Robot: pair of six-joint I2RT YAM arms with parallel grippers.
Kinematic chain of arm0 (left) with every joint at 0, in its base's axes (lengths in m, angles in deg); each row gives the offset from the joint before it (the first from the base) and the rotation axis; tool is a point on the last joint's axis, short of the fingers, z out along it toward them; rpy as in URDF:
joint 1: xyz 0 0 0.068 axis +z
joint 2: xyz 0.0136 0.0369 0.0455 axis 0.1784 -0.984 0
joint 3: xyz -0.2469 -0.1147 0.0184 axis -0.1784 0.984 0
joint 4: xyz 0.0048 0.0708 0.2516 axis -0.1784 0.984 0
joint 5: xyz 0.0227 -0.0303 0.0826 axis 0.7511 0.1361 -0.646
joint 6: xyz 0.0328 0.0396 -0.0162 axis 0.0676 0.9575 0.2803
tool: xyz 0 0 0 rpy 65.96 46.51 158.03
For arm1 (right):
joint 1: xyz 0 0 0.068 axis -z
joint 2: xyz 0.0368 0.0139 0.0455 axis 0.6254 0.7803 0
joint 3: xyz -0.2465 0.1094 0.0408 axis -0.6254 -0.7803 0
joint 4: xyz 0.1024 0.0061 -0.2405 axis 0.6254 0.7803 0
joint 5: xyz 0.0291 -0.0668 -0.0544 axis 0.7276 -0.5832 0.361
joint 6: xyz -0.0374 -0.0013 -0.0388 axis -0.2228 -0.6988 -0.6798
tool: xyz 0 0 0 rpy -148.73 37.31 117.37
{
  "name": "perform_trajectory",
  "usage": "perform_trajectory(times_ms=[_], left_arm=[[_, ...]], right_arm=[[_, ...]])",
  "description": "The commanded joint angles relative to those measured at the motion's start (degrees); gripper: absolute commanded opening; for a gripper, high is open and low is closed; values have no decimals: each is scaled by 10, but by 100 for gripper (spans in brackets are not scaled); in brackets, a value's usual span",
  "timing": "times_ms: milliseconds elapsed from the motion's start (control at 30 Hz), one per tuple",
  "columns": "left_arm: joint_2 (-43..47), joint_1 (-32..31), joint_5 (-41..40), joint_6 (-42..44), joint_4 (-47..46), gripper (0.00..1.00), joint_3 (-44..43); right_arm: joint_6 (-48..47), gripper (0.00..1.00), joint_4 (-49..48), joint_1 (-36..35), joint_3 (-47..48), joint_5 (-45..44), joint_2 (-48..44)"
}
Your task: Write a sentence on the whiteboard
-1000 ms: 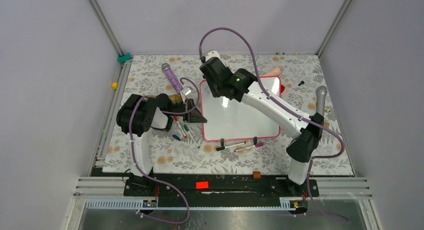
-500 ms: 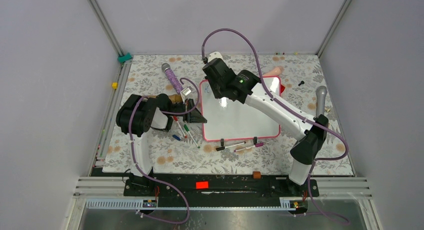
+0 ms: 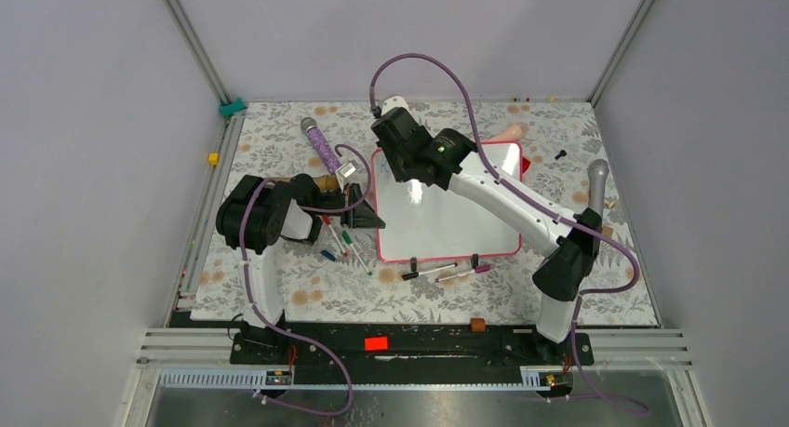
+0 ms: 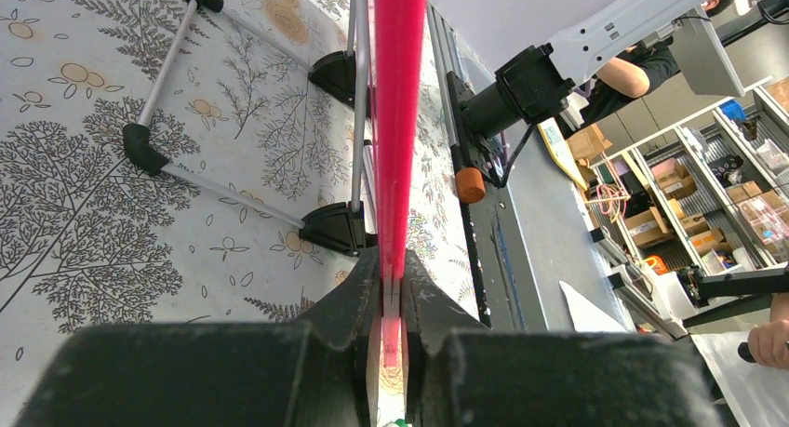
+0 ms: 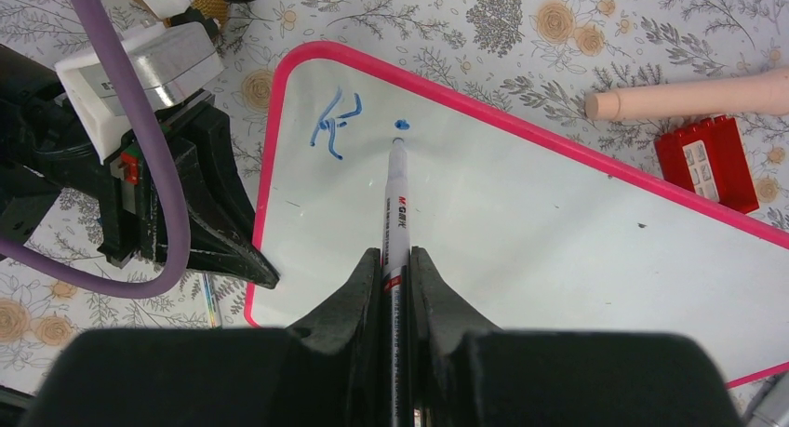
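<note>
I see the whiteboard (image 3: 456,224) lying in the middle of the flowered cloth (image 3: 279,287). It is glossy white with rounded corners, a thin pink-red rim and two small black clip feet (image 3: 413,262) on its near edge. In its far-left corner there are a few blue strokes (image 5: 335,129) and one blue dot (image 5: 401,125). My right gripper (image 5: 395,264) is closed around a marker (image 5: 394,204), whose tip is just beside that dot. My left gripper (image 4: 395,287) pinches the board's left rim.
</note>
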Motion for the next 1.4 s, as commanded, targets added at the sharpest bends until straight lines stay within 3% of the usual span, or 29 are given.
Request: perform_trajectory(times_ms=[0,700,1000,1367], left_arm=[[19,0,37,-8,-8,0,6],[16,0,35,-6,-8,0,2],[17,0,34,-7,-8,0,3],[14,0,36,-15,-8,0,-4]], right_arm=[[-3,0,-12,4,25,2,5],[14,0,-12,4,-48,20,-32],[7,0,-13,4,1,30,-34],[6,0,-41,7,-39,1,-57]])
